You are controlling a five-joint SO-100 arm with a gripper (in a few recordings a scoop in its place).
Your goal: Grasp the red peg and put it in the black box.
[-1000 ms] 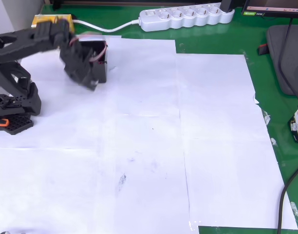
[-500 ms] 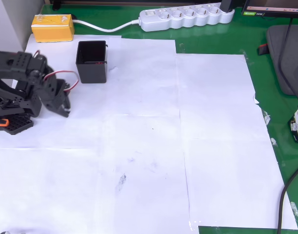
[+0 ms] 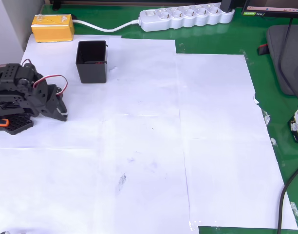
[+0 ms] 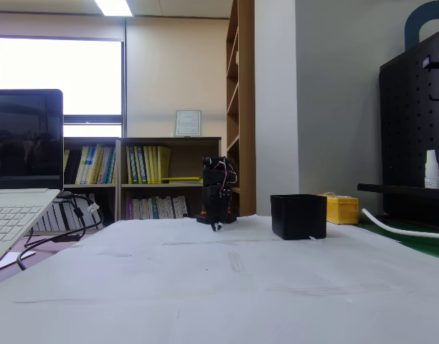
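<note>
The black box (image 3: 92,72) stands on the white paper at the back left of the overhead view, and right of centre in the fixed view (image 4: 298,217). The red peg is hidden; only a small red mark shows on the box's inner wall. My gripper (image 3: 63,114) is folded down beside the arm's base, in front of and to the left of the box and well apart from it. Its fingers lie together with nothing between them. In the fixed view the gripper (image 4: 214,226) points down at the table, left of the box.
A yellow block (image 3: 52,27) lies behind the box at the back left. A white power strip (image 3: 188,17) and its cable run along the back edge. White paper sheets (image 3: 154,146) cover the table. A laptop (image 4: 19,186) stands at the left of the fixed view.
The arm has drawn back from over the black box to the left and folded down beside its base. The box has stayed where it was.
</note>
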